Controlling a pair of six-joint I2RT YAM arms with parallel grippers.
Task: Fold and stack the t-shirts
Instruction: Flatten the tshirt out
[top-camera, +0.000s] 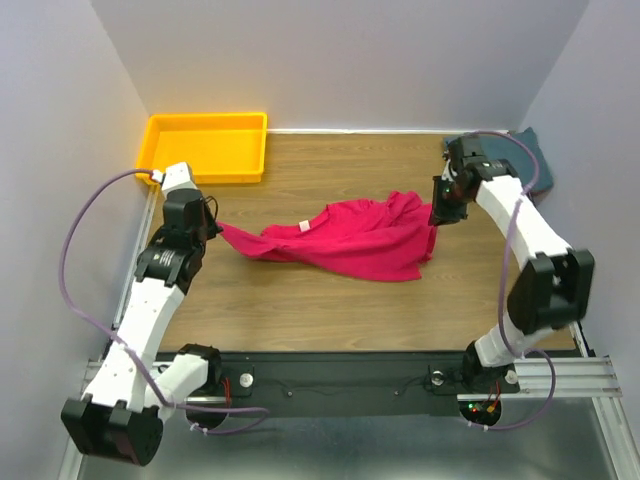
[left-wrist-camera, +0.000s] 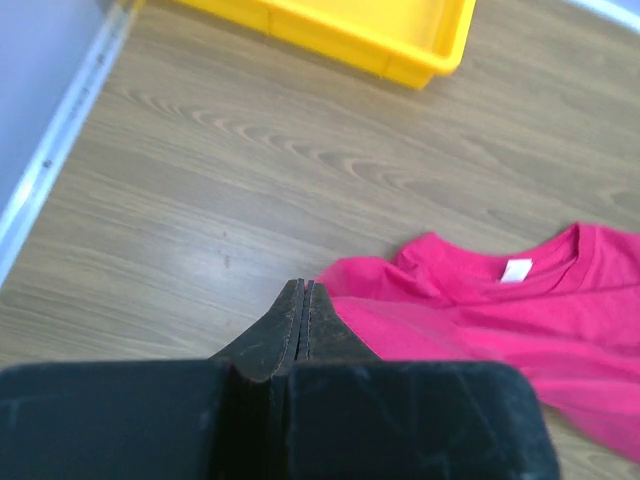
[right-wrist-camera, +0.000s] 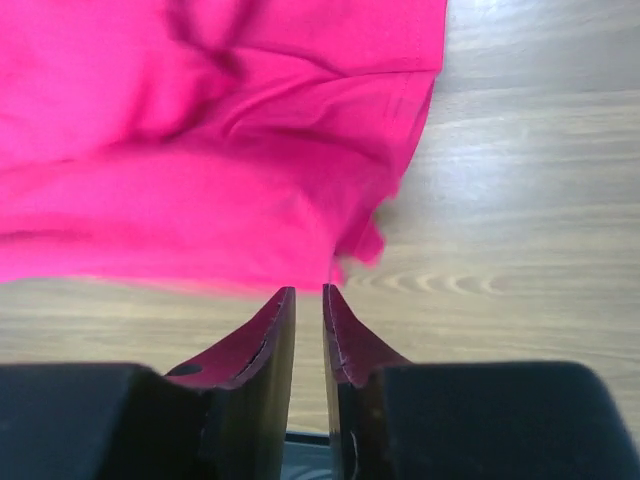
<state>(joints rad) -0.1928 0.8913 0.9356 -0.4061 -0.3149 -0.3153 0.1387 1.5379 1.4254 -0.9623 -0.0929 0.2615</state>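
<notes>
Pink t-shirt (top-camera: 345, 240) lies crumpled and unfolded in the middle of the surface (top-camera: 330, 320). Its long axis runs left to right, roughly parallel to the near edge. Your left jaws are pressed shut at its left end, where the cloth draws to a point. The tip is pinched between them. Your right jaws show a narrow gap with nothing in it, and the right hem is just ahead of the tips. Each side sits at its own end, so no crossing is needed; the right one probably has to reach in and close on the hem. Collar and white label (left-wrist-camera: 517, 270) face up. Farther back: teal t-shirt (top-camera: 530, 160), folded, far right corner; yellow tray (top-camera: 205, 170), far left corner.
</notes>
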